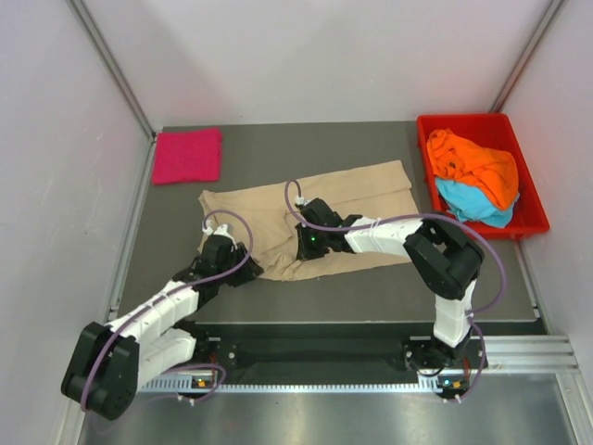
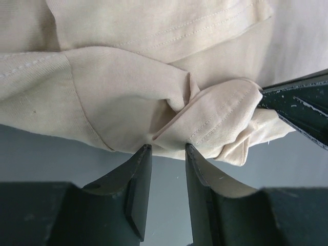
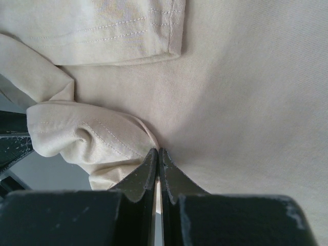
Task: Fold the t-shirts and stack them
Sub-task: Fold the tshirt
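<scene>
A beige t-shirt (image 1: 324,209) lies spread on the dark table, its near hem bunched up. My right gripper (image 1: 307,244) is shut on a fold of that hem (image 3: 92,138), and the cloth is drawn up to its tips (image 3: 158,151). My left gripper (image 1: 244,263) sits at the shirt's near left edge. In the left wrist view its jaws (image 2: 167,149) stand open, the tips touch the bunched beige cloth (image 2: 215,123), and only grey table shows between them. A magenta-pink t-shirt (image 1: 188,155) lies folded at the back left. Orange (image 1: 477,164) and light blue (image 1: 473,206) t-shirts sit crumpled in the tray.
The red plastic tray (image 1: 528,185) stands at the back right against the wall. White walls close in on the left, back and right. A metal rail (image 1: 519,352) runs along the near edge by the arm bases.
</scene>
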Robot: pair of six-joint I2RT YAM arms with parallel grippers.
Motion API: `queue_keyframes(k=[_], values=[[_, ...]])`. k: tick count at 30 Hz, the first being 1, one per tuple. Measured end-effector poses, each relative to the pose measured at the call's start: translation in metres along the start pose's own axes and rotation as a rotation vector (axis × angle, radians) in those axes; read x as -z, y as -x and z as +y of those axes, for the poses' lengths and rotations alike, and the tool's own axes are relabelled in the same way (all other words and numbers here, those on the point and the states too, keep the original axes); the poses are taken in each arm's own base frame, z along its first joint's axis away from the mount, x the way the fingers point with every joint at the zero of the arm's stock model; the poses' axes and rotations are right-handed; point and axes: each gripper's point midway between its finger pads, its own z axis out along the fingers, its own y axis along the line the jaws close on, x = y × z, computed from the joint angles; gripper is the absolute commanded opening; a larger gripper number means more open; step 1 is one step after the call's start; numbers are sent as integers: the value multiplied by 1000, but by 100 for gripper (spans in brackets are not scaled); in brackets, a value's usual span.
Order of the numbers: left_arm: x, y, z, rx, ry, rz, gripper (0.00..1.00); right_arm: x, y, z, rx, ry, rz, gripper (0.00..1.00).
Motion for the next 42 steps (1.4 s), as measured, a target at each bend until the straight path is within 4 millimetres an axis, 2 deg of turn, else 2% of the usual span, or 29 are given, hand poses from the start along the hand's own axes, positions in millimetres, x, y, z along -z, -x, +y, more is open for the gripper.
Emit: queue_keyframes(k=[12, 19, 21, 22, 25, 34, 36, 42], values=[[-2, 18, -3, 11, 12, -72, 40, 0, 1, 1, 1, 5, -3, 0], [-4, 20, -4, 11, 15, -77, 38, -1, 0, 1, 1, 10, -2, 0], [-6, 22, -5, 11, 17, -79, 34, -1, 0, 1, 1, 11, -2, 0], [-6, 23, -5, 9, 17, -79, 21, -1, 0, 1, 1, 11, -2, 0], [-7, 33, -10, -3, 23, -102, 0, -1, 0, 1, 2, 11, -2, 0], [3, 98, -42, -42, 82, -219, 0, 6, 3, 0, 40, -5, -12, 0], [7, 101, -40, -42, 104, -227, 0, 11, 8, 3, 55, 3, -23, 0], [17, 93, -20, -47, 184, -217, 0, 17, 16, 13, 86, 21, -50, 0]])
